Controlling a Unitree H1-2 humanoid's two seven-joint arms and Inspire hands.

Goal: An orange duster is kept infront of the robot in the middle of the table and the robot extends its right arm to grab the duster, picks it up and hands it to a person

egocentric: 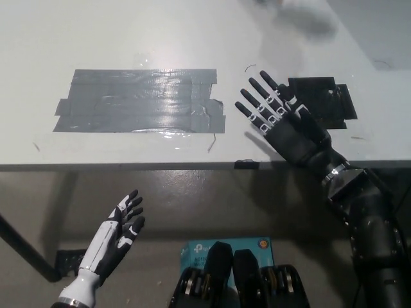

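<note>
Two hands: both in view, neither holding anything.
Left hand [119, 231]: nearest to us, low at the left, below the table edge, resting with fingers spread and empty.
Right hand [282, 125]: our working hand, stretched out over the front right part of the table [128, 32], palm up, fingers straight and fanned apart. Nothing lies in the palm.
Grey tape patch [141, 101]: stuck flat on the table to the left of the right hand, well apart from it.
Black tape patch [324, 102]: just beyond and to the right of the right hand, which partly covers its near corner.
Duster: nowhere in this view. No orange shows on the table, in either hand, or at the edges.
Far edge: only a soft dark blur [308, 19] at the top of the picture; we cannot tell what it is, and we see no person's hand clearly.
Step in hand: we judge the handover finished, since our palm is bare and the duster is out of view. What remains is drawing the arm home.
How to do it well: we keep the fingers loose and apart, keep the hand clear of the table top, and pull straight back toward the body so the wrist clears the table edge without scraping.
</note>
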